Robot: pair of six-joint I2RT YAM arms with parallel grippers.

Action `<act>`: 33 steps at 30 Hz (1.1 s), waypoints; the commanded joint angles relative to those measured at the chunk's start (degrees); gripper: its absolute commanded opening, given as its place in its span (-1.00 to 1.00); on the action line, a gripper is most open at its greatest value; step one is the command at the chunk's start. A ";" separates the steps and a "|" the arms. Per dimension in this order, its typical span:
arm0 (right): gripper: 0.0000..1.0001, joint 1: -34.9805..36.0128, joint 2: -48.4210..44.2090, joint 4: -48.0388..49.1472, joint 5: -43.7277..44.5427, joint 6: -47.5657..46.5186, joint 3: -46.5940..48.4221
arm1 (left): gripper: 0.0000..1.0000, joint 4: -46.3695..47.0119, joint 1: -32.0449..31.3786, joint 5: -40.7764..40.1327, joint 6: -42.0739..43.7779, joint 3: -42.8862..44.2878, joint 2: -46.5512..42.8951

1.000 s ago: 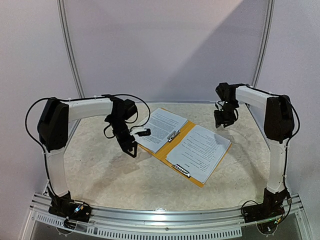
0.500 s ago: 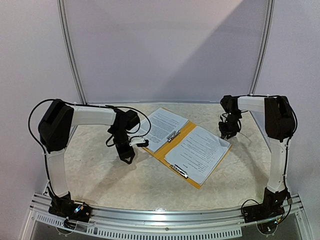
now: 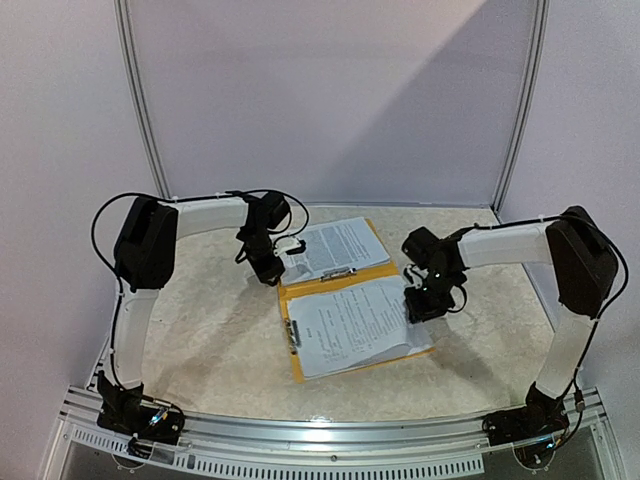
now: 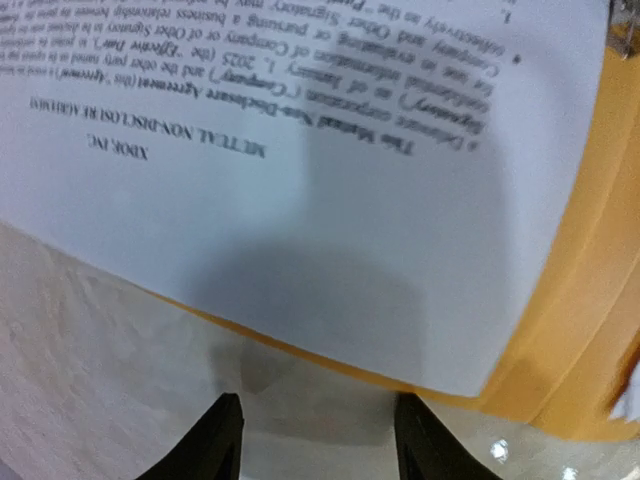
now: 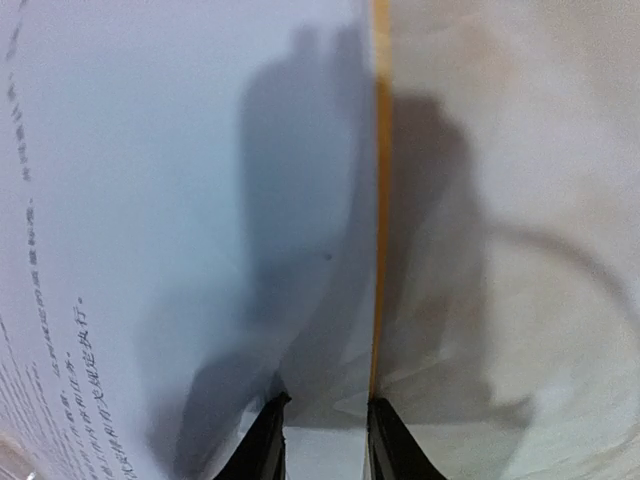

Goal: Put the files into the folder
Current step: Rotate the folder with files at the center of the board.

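With the right gripper (image 5: 322,425) narrowly parted over the folder (image 3: 340,281) edge and the left gripper (image 4: 318,440) released, 2 files (image 3: 355,325) may slide off toward the desk's (image 3: 210,350) near edge.

Files (image 3: 355,325): thin matt white paper, black print. Folder (image 3: 335,282): smooth orange-yellow plastic, faint sheen seen; metal clip (image 3: 293,335) glinting at its edge. Worktop (image 3: 210,340): pale mottled surface, stone-like pattern, matt. Pincer fingers (image 4: 215,445): black, matt, plastic-looking.
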 commanded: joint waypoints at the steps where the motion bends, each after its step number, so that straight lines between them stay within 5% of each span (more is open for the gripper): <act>1: -0.43 14.42 3.23 7.52 -13.67 15.17 -7.32 | 0.08 1.12 0.71 -2.45 3.00 5.50 6.58; 11: -0.39 26.34 -1.91 6.76 -10.66 29.17 -2.45 | 0.11 0.10 1.93 -1.73 9.34 20.83 10.49; 18: -0.14 25.99 -5.78 -12.86 -1.23 16.93 9.99 | 0.28 -3.34 3.63 5.06 5.47 21.42 3.00; 23: 0.16 18.84 -3.48 -17.56 6.42 1.15 19.21 | 0.34 -5.40 5.95 9.68 4.95 7.29 -8.29; 33: 0.25 11.25 22.58 -13.47 6.41 -18.63 50.20 | 0.32 -7.48 8.98 8.06 11.78 -27.47 -27.00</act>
